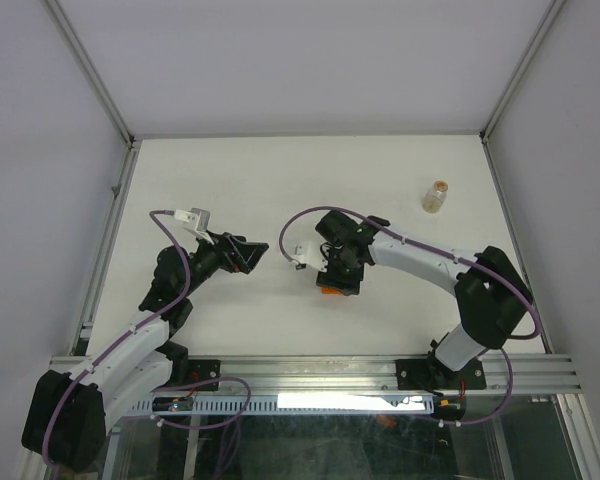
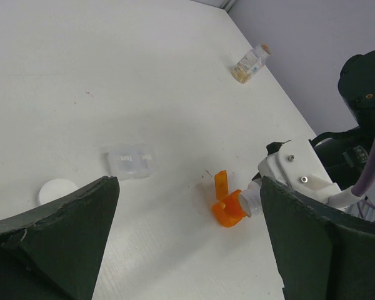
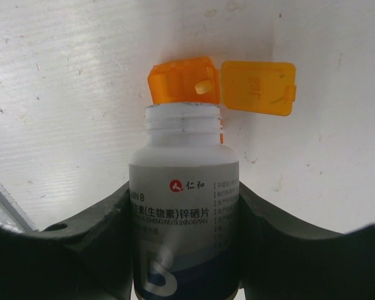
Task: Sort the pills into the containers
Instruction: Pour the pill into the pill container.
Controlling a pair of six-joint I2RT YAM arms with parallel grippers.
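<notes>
**Top external view.** The right gripper (image 1: 332, 268) sits at frame centre, directly over a stubby translucent orange cup with a hinged lid (image 1: 328, 291). What the gripper holds is hidden here. The left gripper (image 1: 250, 252) lies just to its left. A clear plastic vial (image 1: 437, 195) stands well apart at upper right.

**Left wrist view.** The left fingers fill both lower corners, spread apart and empty. Between them the orange cup rests on the table with its lid swung open. The open neck of a white plastic bottle (image 2: 250, 201) meets the cup. Only this view shows a clear two-cell plastic case (image 2: 130, 161) and a round white cap (image 2: 57, 190), centre left.

**Right wrist view.** The right fingers are clamped on the white plastic bottle, which shows a dark band here. Its long axis runs up the frame, and the neck stops just short of the cup's opening. One tan pill (image 3: 204, 86) lies inside the cup and is visible in no other view. In judgement, the coming pour depends on neck-to-cup alignment, and the right arm is nearer.
</notes>
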